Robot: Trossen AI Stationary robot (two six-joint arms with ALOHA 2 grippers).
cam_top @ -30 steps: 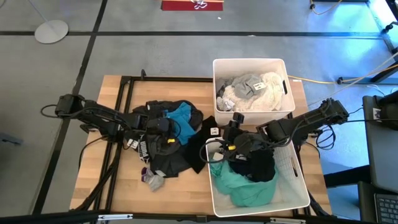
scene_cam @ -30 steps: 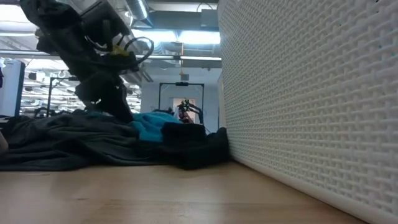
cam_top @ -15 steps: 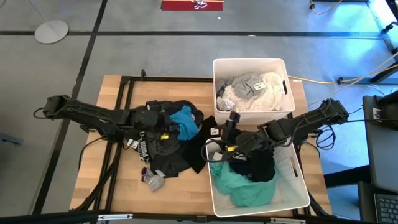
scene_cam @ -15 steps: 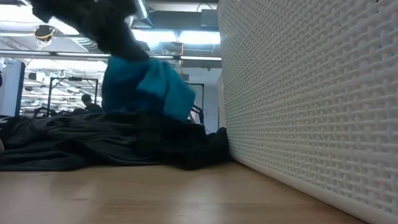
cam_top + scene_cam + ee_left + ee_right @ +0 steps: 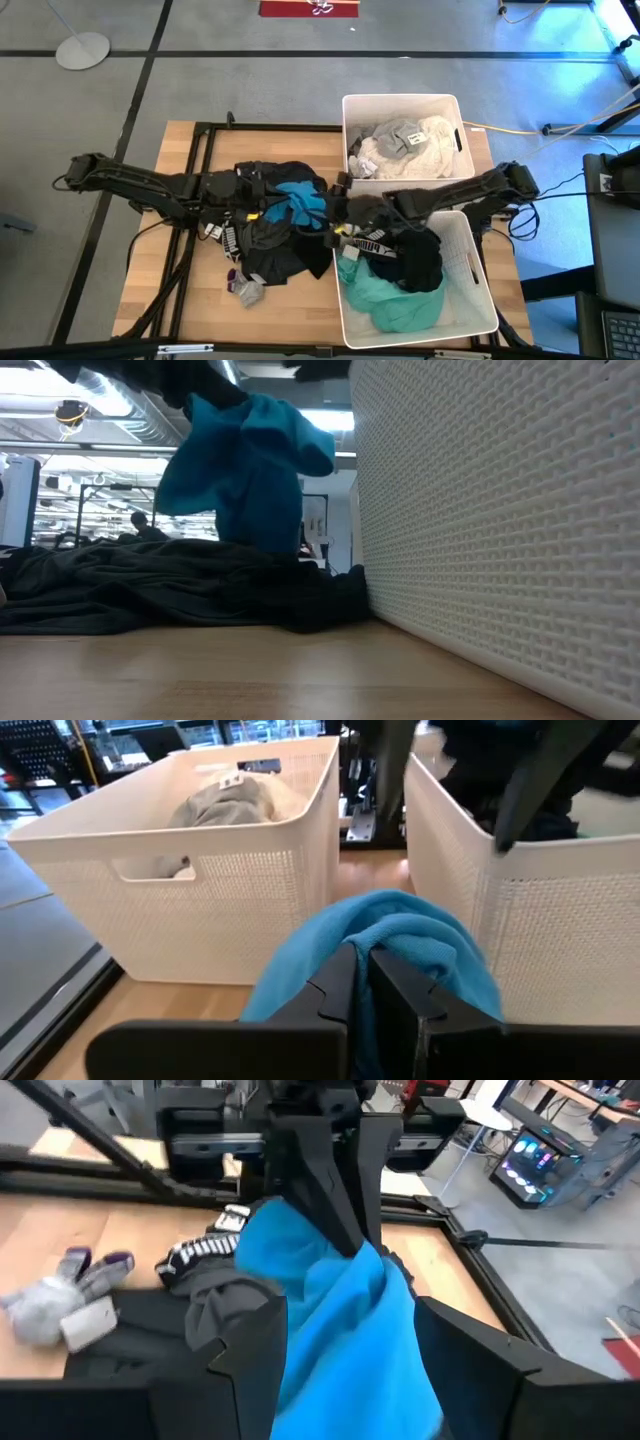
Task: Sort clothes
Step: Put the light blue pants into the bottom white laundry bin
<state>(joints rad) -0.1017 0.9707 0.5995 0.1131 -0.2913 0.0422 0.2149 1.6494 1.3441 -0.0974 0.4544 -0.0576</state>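
Observation:
A bright blue garment of the clothes hangs from my left gripper, which is shut on it above the dark pile of clothes at the table's middle. My right gripper reaches in from the table's right and stands open, one finger on either side of the hanging blue garment. In the low view the blue garment hangs high over the dark pile. My left gripper pinches a bunched fold at the blue garment's top between its two fingers. The fingers come from the table's left, close to level. The garment hangs below them, its lower end down at the dark pile. My right gripper's fingers flank the garment; whether they touch it cannot be told.
A white bin at the far right holds white and grey clothes. A second white bin nearer holds a green and a black garment. Grey socks lie near the front of the pile. A black-and-white piece lies beside the pile.
My left gripper has risen and tipped from pointing down to nearly level, lifting the blue garment's upper part off the dark pile. My right gripper has moved from above the near bin toward the table's left, up to the hanging garment.

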